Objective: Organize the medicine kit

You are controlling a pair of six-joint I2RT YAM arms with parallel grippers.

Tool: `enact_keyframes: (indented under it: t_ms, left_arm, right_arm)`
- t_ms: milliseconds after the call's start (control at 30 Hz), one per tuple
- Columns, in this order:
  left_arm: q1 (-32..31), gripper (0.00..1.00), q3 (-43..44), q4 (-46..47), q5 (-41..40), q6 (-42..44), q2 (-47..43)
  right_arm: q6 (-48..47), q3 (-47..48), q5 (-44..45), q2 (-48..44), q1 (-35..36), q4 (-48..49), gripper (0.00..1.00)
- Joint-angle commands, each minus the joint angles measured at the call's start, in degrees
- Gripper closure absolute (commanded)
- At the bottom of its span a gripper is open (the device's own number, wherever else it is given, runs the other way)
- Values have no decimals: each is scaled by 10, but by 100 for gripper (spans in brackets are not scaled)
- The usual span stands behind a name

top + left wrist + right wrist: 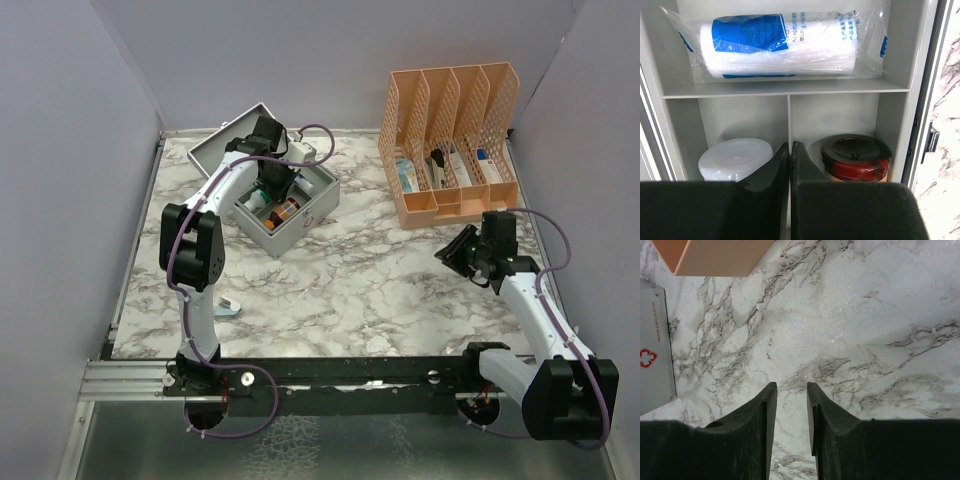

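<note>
The medicine kit is a grey metal box standing open at the back left, its lid tipped back. My left gripper hangs over its inside, shut and empty. In the left wrist view my left gripper sits above the divider between two lower compartments. A white-lidded jar is in the left one and an amber bottle with an orange cap in the right one. A plastic-wrapped white and blue roll fills the long compartment. My right gripper is slightly open and empty over bare marble.
An orange mesh file organizer holding several packets stands at the back right; its corner shows in the right wrist view. The kit's side with a red cross is at that view's left edge. A small pale object lies near the left arm's base.
</note>
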Motion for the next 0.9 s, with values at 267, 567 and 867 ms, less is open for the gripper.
enact_keyframes:
  t_ms: [267,567,867]
  left_arm:
    - [0,100,10,-4,53,2,-15]
    - [3,100,12,1,34,-7,5]
    - [4,100,11,1,33,-12,17]
  right_arm:
    - [0,-5,-8,-7,-2,14,70]
    - [-1,-7,-7,-9,-1,12,70]
    - [1,-6,-10,-7,2,17,70]
